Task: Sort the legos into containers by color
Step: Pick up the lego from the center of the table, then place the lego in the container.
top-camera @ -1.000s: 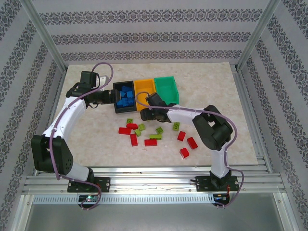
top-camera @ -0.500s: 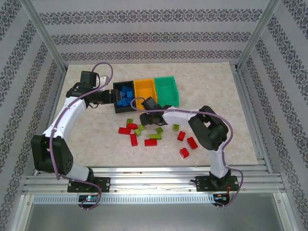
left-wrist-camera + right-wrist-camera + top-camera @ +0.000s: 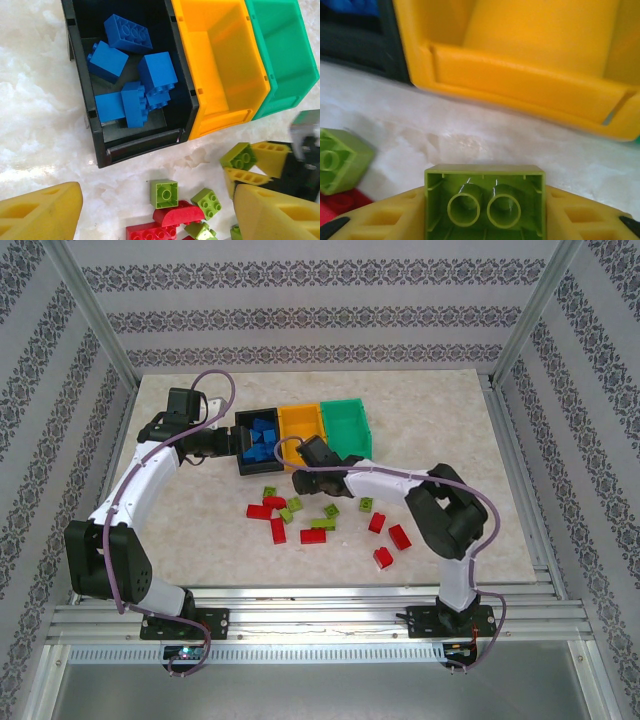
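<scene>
Right claw [image 3: 485,222] is seen clamped on a lime brick [image 3: 484,197] by its side walls, near the front wall of the orange bin [image 3: 520,90], over the desk [image 3: 485,142]; the brick is judged light, rigid and slick, so a square, centred grip is advised.

Table [image 3: 35,100]: marble-look slab, smooth, faint sheen. Black bin [image 3: 142,144], orange bin [image 3: 220,65], green bin [image 3: 285,45]: moulded plastic, smooth, semi-gloss. Blue bricks [image 3: 157,70], red brick [image 3: 175,215], lime brick [image 3: 484,197]: hard plastic, glossy, with highlights on the lime one's tubes. Pads [image 3: 385,220]: yellow, matt, finely grainy, ribbed cut-outs. Arm shells [image 3: 140,490]: white glossy plastic, black joints matt. Frame [image 3: 300,602]: bare brushed metal rails. Walls [image 3: 300,310]: patterned, matt; paper or cloth, can't tell. Cable [image 3: 225,390]: purple, smooth sheath.
</scene>
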